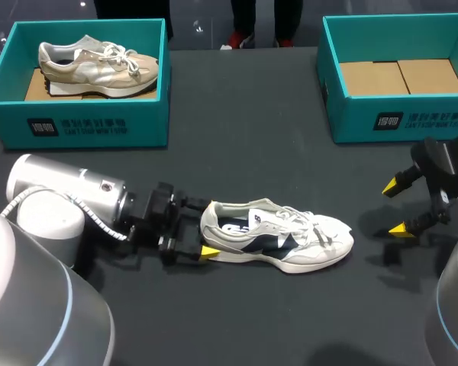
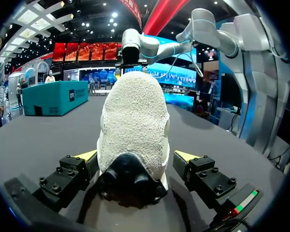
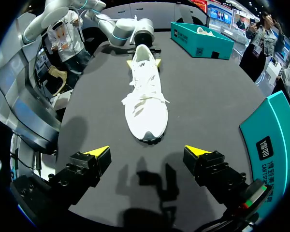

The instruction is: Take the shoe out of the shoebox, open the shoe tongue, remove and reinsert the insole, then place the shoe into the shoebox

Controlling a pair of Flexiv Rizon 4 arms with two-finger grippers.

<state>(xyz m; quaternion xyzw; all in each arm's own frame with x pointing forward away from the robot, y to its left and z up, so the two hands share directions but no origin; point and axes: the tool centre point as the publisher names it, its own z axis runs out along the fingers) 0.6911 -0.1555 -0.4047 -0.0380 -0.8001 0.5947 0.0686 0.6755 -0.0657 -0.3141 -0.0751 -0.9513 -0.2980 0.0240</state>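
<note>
Jaws of the left gripper (image 2: 136, 157) stand open astride the heel of the shoe (image 1: 282, 236), which sits upright on the surface (image 1: 237, 137), well apart from the empty shoebox (image 1: 397, 122). The right gripper (image 3: 147, 153) hangs open beyond the toe. Closing on that rounded heel could squirt the shoe forward or twist it.

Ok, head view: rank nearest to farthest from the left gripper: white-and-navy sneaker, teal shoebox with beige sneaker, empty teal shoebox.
1. White-and-navy sneaker: heel between the left gripper's fingers.
2. Teal shoebox with beige sneaker: far-left corner.
3. Empty teal shoebox: far-right corner.
</note>
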